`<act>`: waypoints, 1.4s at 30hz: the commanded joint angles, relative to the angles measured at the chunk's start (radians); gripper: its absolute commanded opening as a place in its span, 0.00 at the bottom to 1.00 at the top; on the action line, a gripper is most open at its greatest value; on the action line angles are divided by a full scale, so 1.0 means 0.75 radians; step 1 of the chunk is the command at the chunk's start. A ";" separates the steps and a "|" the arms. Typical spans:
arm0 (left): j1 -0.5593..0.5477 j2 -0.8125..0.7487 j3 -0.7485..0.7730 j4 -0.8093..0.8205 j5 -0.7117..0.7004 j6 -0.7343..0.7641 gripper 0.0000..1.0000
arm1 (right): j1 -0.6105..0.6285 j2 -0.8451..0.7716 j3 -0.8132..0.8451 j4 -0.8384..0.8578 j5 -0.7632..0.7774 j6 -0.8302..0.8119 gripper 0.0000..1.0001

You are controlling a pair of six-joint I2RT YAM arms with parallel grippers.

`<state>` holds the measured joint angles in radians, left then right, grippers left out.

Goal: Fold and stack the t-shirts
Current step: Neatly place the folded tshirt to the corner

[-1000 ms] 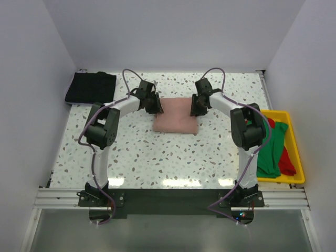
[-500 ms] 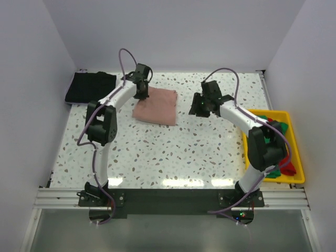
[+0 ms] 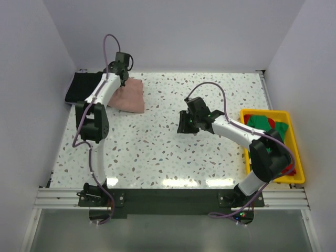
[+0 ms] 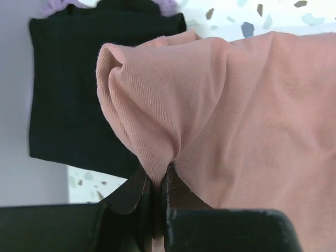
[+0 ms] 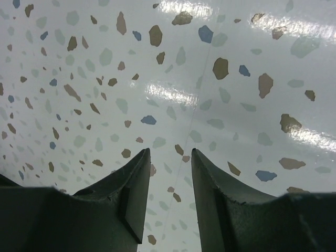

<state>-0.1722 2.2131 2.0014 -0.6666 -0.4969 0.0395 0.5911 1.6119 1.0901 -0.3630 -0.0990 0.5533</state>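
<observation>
While the right tool [image 3: 185,123] hangs over bare worktop [image 3: 152,155] near the middle, its jaws partly apart with nothing between them, I read it as free for the next garment. Right of it, the yellow bin [image 3: 265,112] sits at the worktop's right edge with a green t-shirt [image 3: 257,122] heaped inside. The right arm's elbow lies across the bin, so reaching in means lifting clear of its rim first.

Farther off on the left, the folded pink t-shirt [image 3: 131,96] has its far left corner pinched in the left tool [image 4: 157,181], whose jaws are clamped narrow on a bunched fold of cloth. Beyond it the black t-shirt [image 3: 84,86] lies folded in the far left corner. Whether the pink one already overlaps it, I cannot tell.

I judge the step in hand to be stacking, pink onto black. The next move calls for carrying the fold left, lowering it square over the black one, then letting go without dragging it open. Room is tight there, with the left and far walls close. The middle of the worktop is open.
</observation>
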 commanded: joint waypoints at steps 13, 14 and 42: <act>0.166 -0.069 0.203 0.244 -0.074 0.473 0.00 | 0.026 -0.077 -0.014 -0.013 -0.058 -0.042 0.39; 0.170 -0.071 0.213 0.261 -0.066 0.489 0.00 | 0.026 -0.075 -0.014 -0.013 -0.058 -0.042 0.39; 0.230 -0.177 0.318 0.249 0.143 0.510 0.00 | 0.038 -0.051 0.007 -0.023 -0.032 -0.061 0.35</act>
<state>-0.0246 2.1822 2.1975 -0.5476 -0.4057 0.4076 0.6109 1.5898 1.0729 -0.3798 -0.1246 0.5262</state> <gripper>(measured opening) 0.075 0.349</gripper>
